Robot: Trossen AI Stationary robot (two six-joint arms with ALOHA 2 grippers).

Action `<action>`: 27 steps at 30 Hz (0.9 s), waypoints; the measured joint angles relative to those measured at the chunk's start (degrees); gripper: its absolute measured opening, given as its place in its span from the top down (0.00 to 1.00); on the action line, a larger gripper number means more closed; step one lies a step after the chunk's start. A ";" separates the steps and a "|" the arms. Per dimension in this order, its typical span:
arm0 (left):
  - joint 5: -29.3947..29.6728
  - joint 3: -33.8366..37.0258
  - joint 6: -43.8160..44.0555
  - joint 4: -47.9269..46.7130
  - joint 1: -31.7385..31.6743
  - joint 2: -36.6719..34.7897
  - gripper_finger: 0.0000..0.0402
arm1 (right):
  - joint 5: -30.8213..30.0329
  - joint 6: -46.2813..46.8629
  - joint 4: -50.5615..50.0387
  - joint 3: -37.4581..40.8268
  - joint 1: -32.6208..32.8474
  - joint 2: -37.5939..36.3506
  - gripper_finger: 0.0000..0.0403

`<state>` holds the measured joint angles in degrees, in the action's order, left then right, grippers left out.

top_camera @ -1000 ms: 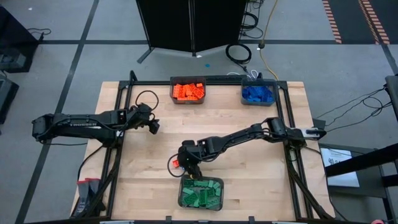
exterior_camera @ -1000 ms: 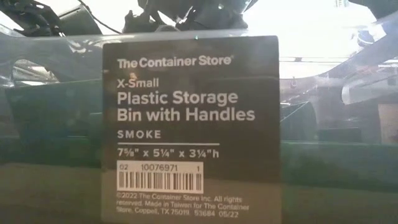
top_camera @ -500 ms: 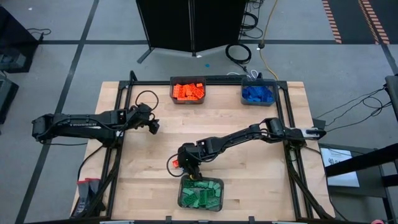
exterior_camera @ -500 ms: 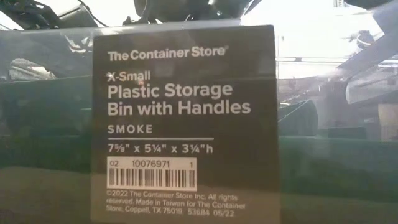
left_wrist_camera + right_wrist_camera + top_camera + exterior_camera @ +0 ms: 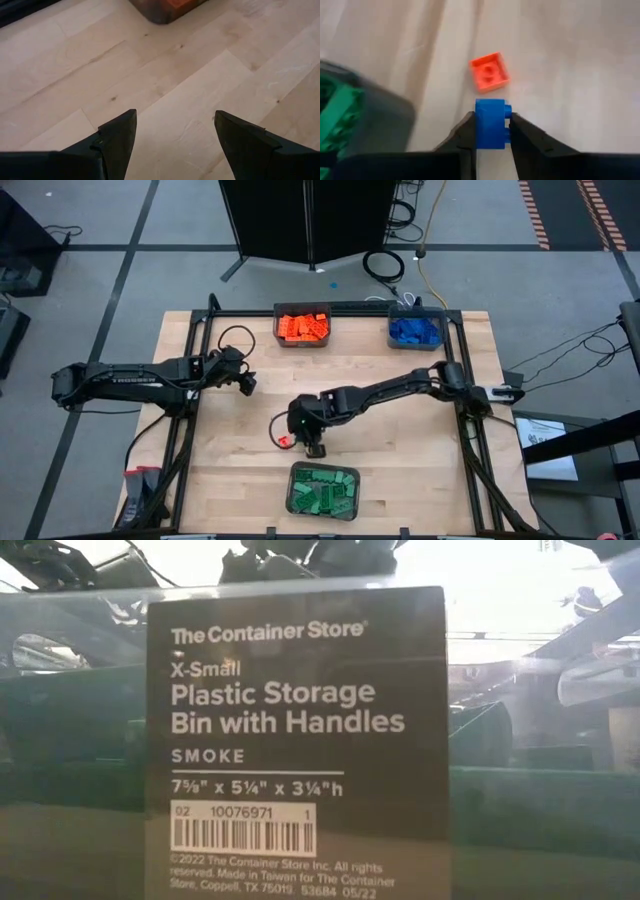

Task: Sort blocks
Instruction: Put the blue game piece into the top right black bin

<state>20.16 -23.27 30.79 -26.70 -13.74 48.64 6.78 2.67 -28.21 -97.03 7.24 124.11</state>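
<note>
Pale wooden bench (image 5: 400, 460), three grey translucent bins at its edges. Right gripper (image 5: 492, 131) mid-bench, fingers clamped on small blue studded plastic brick (image 5: 491, 123) — likely bound for bench top close by. Orange brick (image 5: 490, 72) lying loose just beside. Left gripper (image 5: 172, 137) parked at left, fingers wide, empty — waiting.

Floor (image 5: 90, 220) was grey w/ dark seam lines, striped orange-black tape (image 5: 535, 215) at far right corner. Wooden table (image 5: 400, 480) sat in the middle w/ a black frame (image 5: 345, 308) along its edges. Dark cabinet (image 5: 305, 215) stood beyond the table's far side; coiled black cable (image 5: 383, 265) & yellow cord (image 5: 428, 230) lay just beside it. Low view was mostly blocked by a bin label (image 5: 295, 740), bright light (image 5: 500, 590) behind
</note>
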 joint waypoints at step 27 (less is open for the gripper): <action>0.00 -0.01 -0.20 -1.27 0.00 -0.02 0.33 | 5.67 -15.79 -32.12 -0.02 -4.36 -18.53 0.95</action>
<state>20.16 -23.28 30.59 -27.97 -13.74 48.62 12.45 -13.12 -60.33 -97.06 2.88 105.57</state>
